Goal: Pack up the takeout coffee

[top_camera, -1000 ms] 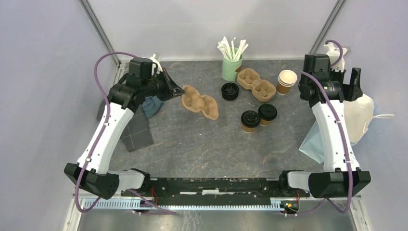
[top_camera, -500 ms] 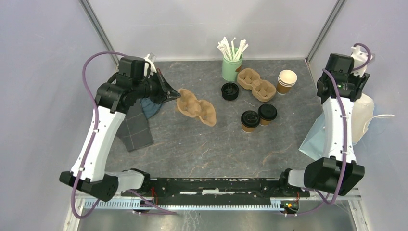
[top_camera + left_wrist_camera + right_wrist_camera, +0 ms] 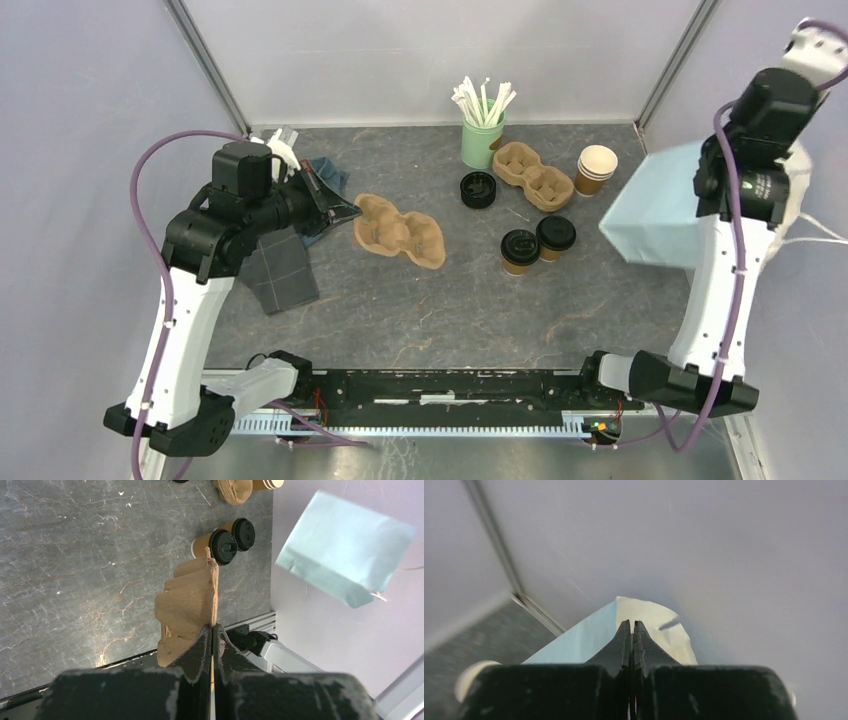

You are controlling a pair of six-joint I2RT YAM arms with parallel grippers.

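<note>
I see open bench (image 3: pixel 430 315) before the lidded cups (image 3: pixel 537 243); carrier (image 3: pixel 400 230) flanks left, hanging blue bag (image 3: pixel 655 215) right.

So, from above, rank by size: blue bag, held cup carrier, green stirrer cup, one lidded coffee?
1. blue bag, though it is held up nearer the camera
2. cup carrier
3. green stirrer cup
4. lidded coffee

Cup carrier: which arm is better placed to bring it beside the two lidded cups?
Left. The left pincer grips the carrier edge; the right pincer is shut on the raised blue bag.
</note>
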